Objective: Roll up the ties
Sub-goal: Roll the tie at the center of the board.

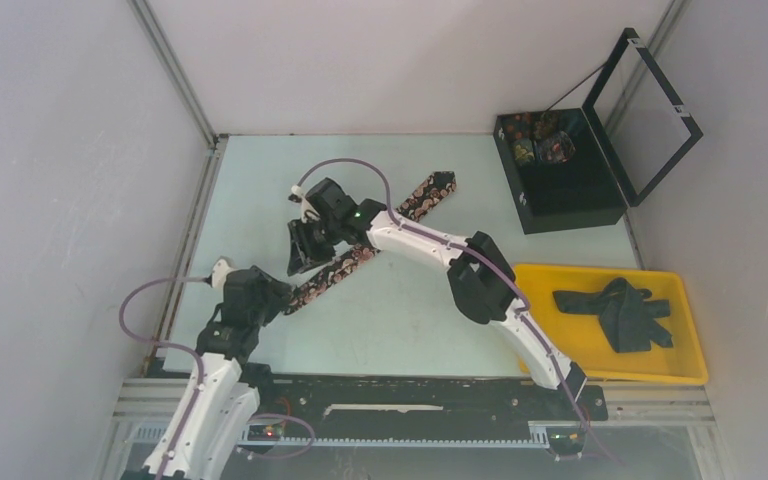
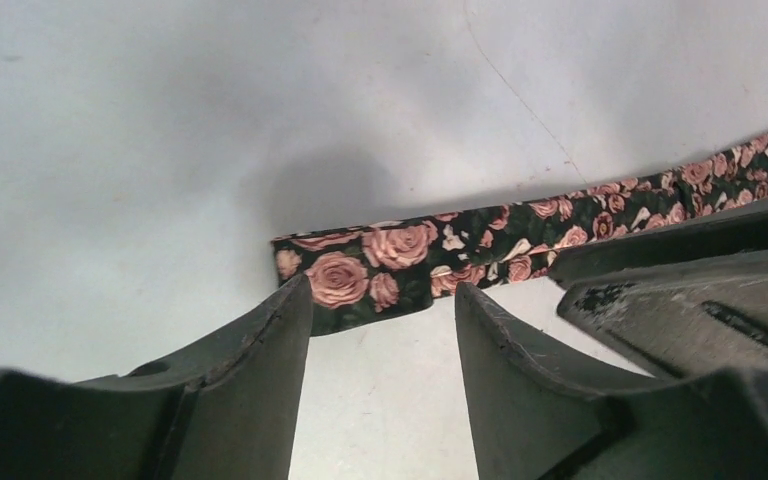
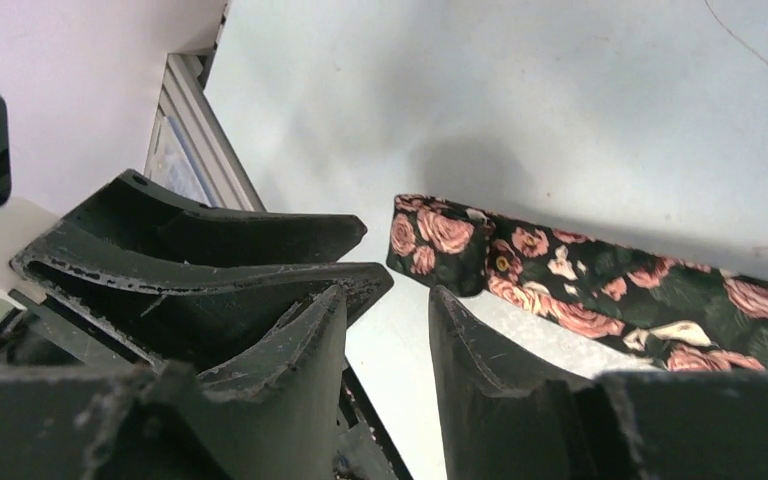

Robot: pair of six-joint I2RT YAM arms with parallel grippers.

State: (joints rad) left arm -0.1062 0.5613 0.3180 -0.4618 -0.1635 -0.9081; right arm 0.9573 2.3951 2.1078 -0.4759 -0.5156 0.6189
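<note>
- A rose-patterned tie lay flat and diagonal on the pale table. Its near end was by both grippers, probably laid straight for rolling from that end.
- The left gripper had its jaws partly open and empty, with the tie's end just beyond the tips.
- The right gripper was likewise parted on nothing. Beside it the tie's tip was folded over once, seemingly the start of a roll.
- Dark ties lay heaped in a yellow tray, and a black box stood open nearby.
- No readable writing or brand showed.
</note>
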